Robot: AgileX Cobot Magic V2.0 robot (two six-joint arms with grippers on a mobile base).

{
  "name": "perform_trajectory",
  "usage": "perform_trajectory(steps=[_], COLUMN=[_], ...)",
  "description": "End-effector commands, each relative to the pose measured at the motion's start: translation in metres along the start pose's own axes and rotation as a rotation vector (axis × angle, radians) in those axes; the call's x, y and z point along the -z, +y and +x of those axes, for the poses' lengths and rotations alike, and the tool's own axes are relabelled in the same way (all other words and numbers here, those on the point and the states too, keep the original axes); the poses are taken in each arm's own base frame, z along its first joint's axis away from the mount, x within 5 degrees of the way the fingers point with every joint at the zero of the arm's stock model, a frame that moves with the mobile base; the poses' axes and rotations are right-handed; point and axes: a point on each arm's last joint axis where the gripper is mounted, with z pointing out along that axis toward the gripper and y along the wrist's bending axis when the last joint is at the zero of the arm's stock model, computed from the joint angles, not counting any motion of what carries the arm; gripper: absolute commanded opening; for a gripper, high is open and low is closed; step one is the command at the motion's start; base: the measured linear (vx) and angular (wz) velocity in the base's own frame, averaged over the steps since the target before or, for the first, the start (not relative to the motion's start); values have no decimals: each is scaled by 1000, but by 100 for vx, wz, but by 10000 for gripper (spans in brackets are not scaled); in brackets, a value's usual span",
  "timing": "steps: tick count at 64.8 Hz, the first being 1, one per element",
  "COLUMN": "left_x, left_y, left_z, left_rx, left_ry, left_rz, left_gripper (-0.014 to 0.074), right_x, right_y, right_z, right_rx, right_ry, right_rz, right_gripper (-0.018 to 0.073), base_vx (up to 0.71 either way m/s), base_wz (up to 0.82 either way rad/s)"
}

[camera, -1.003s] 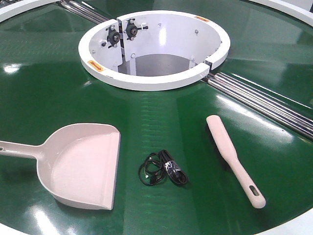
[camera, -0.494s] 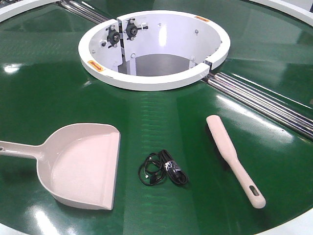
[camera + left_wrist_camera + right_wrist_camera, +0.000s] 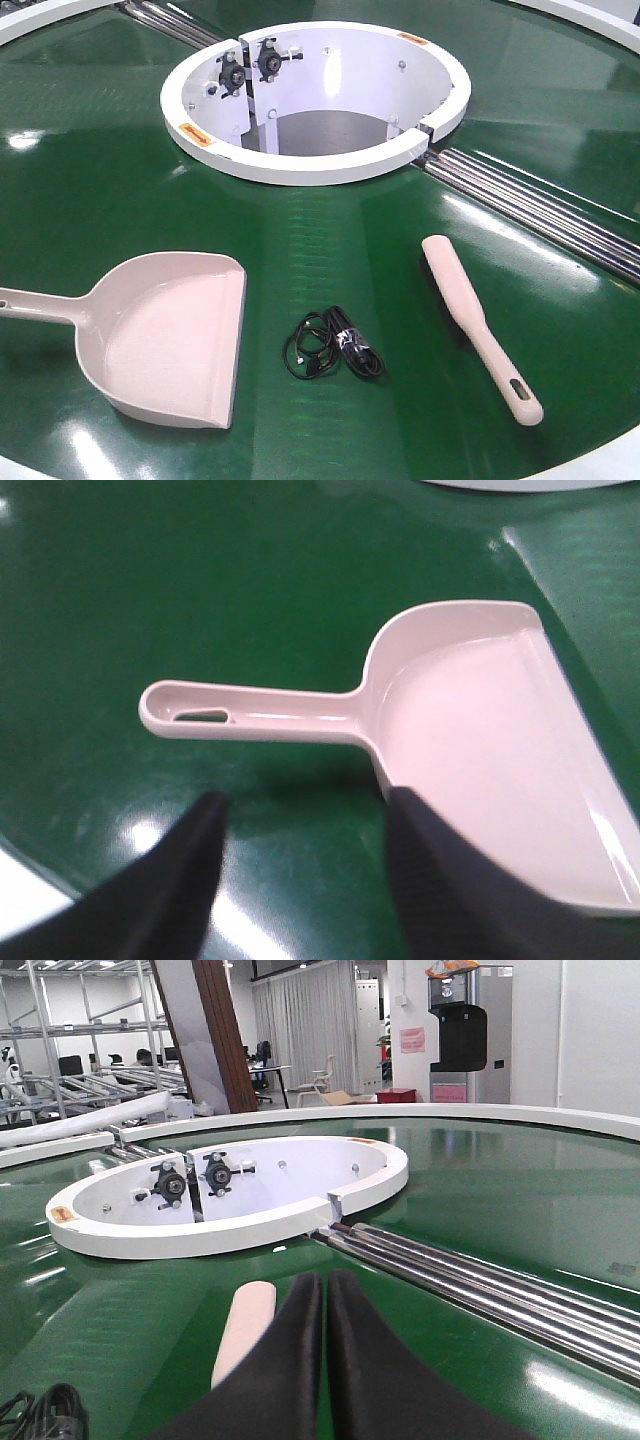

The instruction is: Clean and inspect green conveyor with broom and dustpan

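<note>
While the left tool (image 3: 305, 802) hangs spread, the dustpan (image 3: 480, 750) lies flat

Left tool (image 3: 305, 802) fingers spread apart; right tool (image 3: 325, 1282) fingers pressed together.

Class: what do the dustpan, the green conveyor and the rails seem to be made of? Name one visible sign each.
Dustpan: likely moulded plastic, pale pink-beige, smooth one-piece shape with soft sheen. Green conveyor: probably rubbery or PVC belting, glossy, mirroring lights. Rails: metal, apparently polished steel, bright streaked reflections.
</note>
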Motion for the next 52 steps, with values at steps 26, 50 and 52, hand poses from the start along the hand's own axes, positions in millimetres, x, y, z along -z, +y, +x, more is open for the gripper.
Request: perform_trajectory(steps=[26, 50, 52], left_x=[9, 2, -1], left_y=[-2, -1, -1], left_z=[-20, -88, -94], left_rx=[-106, -630, -665], left_ry=[78, 324, 324], left_rz=[44, 188, 195], left_gripper=[586, 586, 586], right_x=[1, 1, 1], right_y=[1, 1, 1], right_z=[-7, -7, -7], right_rx=[11, 11, 11], right_ry=[-85, -85, -85], right_rz=[-8, -8, -8], right_gripper=[-8, -8, -8], base_vx=[0, 0, 0], base_wz=[0, 0, 0])
